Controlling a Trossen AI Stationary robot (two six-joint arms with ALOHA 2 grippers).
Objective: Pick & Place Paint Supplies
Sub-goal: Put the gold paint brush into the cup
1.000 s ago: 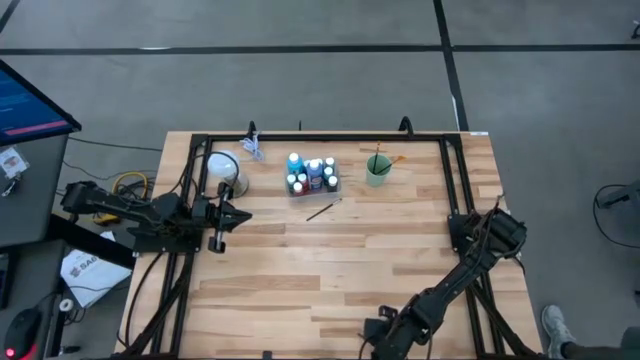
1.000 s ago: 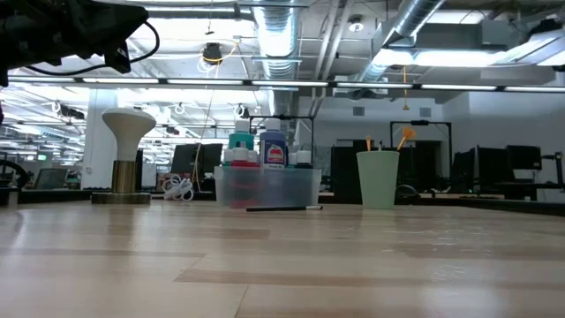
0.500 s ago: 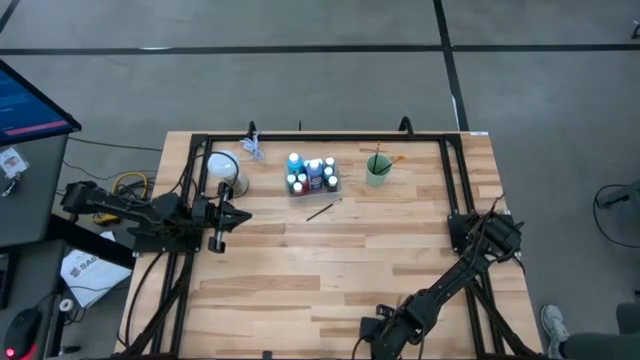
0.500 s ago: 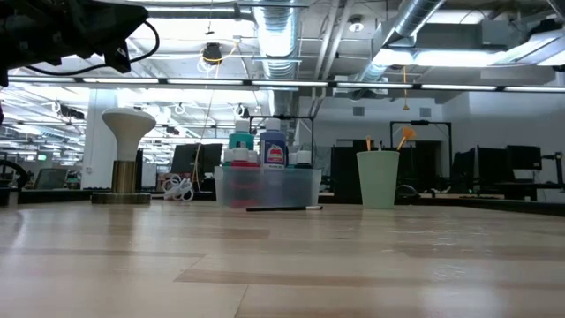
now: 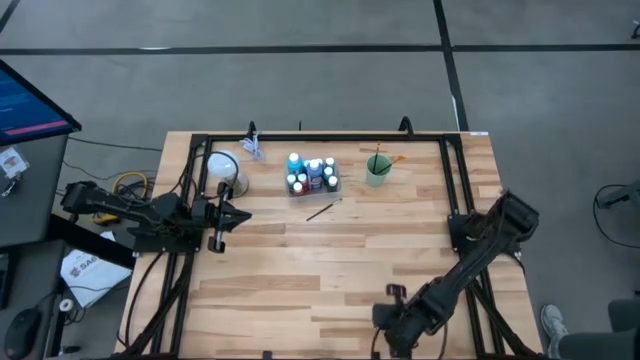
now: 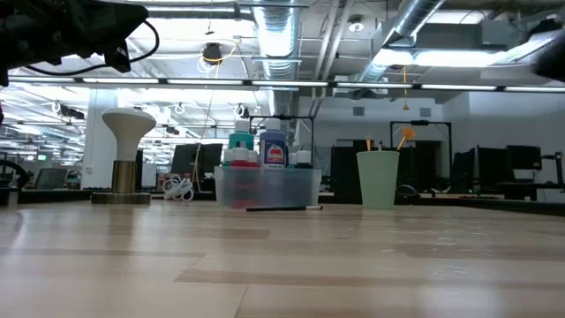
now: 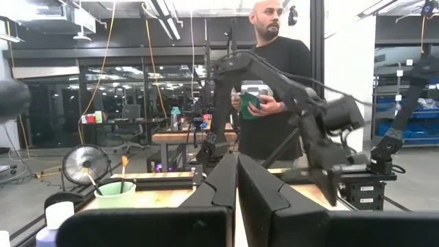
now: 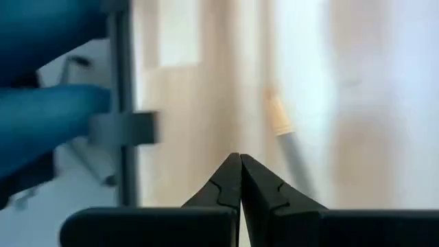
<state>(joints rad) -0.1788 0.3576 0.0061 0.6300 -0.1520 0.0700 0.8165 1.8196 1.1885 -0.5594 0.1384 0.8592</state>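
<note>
Dark and pressed together with nothing between them, the fingers of the right hand sit at the near edge of the pale wooden surface, at about five o'clock from its middle. Over the last second this arm has stirred: its elbow has lifted out toward three o'clock and the hand has edged away from the rim, which I read as the first stage of a reach. The left hand has not moved; it waits at nine o'clock, likewise closed and empty. Well apart from both, at twelve o'clock, the small white-capped paint bottles stand packed in the clear rectangular plastic tray, with the translucent green cup holding an orange-tipped brush off toward one o'clock. One thin dark-handled brush lies loose on the wood just in front of the tray. A white-shaded lamp stands toward eleven o'clock. Nothing has been picked up yet, so the task looks to be only beginning.
</note>
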